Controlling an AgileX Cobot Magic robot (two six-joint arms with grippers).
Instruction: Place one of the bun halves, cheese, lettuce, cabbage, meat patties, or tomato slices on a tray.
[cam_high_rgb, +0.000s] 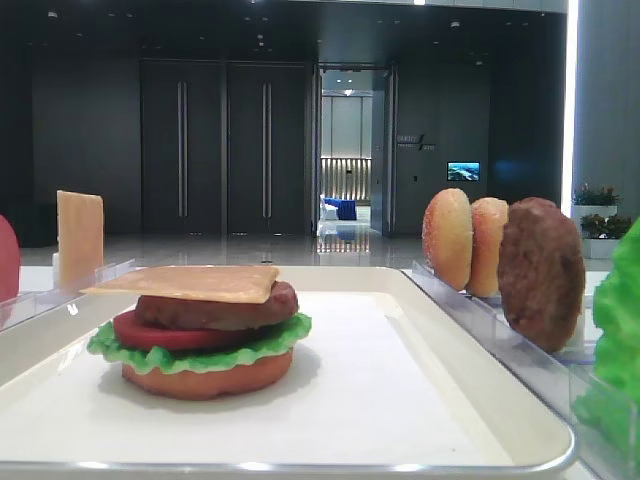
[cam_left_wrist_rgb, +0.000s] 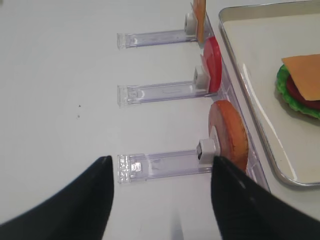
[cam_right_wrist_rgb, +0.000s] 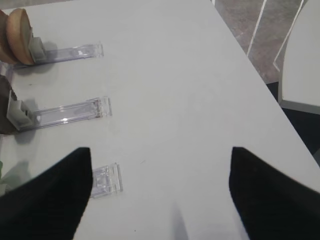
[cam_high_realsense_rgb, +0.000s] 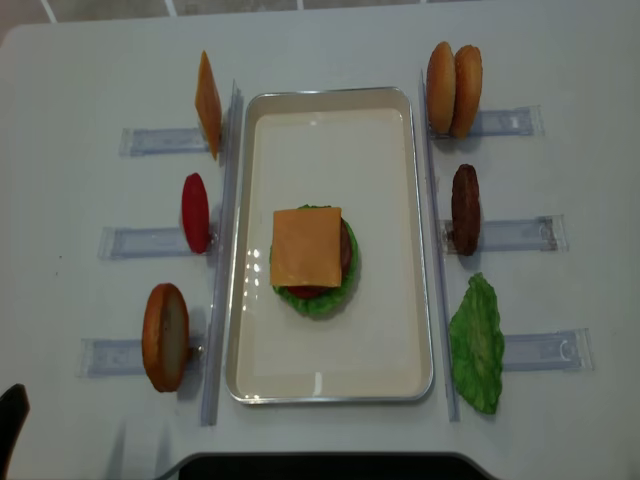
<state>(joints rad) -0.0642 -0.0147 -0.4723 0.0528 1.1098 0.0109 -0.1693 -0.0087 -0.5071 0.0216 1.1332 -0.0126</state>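
The cream tray (cam_high_realsense_rgb: 330, 150) lies mid-table. In it stands a stack of bun half, lettuce, tomato slice and meat patty, with a cheese slice (cam_high_realsense_rgb: 306, 245) (cam_high_rgb: 190, 282) on top. A second cheese slice (cam_high_realsense_rgb: 208, 103), a tomato slice (cam_left_wrist_rgb: 212, 65) and an orange-brown bun half (cam_left_wrist_rgb: 229, 135) stand on edge in racks left of the tray. Two bun halves (cam_high_realsense_rgb: 453, 88), a patty (cam_high_realsense_rgb: 465, 208) and a lettuce leaf (cam_high_realsense_rgb: 478, 343) are on the right. My left gripper (cam_left_wrist_rgb: 161, 165) hangs open over the table near the bun half's rack. My right gripper (cam_right_wrist_rgb: 160, 150) is open over bare table, holding nothing.
Clear plastic racks (cam_high_realsense_rgb: 150, 140) (cam_high_realsense_rgb: 520, 235) stick out from both sides of the tray. The table's right edge (cam_right_wrist_rgb: 260, 75) runs close to the right gripper, with floor beyond it. A dark base (cam_high_realsense_rgb: 320, 465) sits at the near table edge.
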